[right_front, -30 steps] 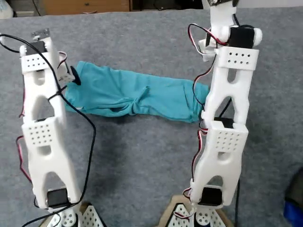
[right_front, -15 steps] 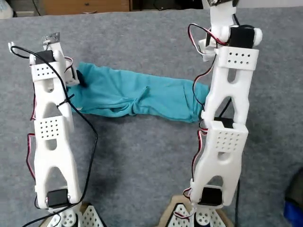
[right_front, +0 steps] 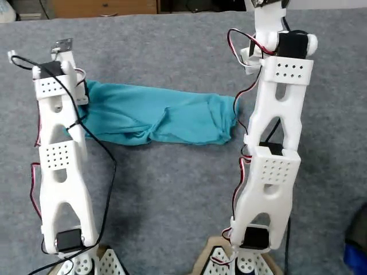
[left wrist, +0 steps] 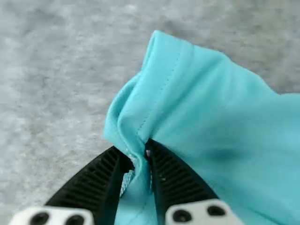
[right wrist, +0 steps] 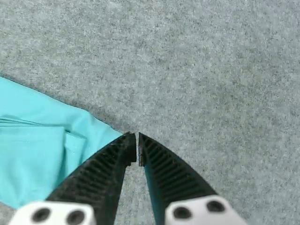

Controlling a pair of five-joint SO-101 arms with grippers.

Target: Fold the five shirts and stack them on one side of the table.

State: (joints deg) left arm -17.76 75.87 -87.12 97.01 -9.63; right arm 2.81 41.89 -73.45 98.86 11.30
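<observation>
Your left end effector (left wrist: 142, 157) is clenched on a bunched edge of the soft teal cloth shirt (right_front: 160, 117). The shirt lies in a long, crumpled strip across the grey carpet-like surface (right_front: 172, 206), between your two arms. Your right end effector (right wrist: 137, 143) is pinched closed with nothing in it. The shirt's right end lies just beside it.
</observation>
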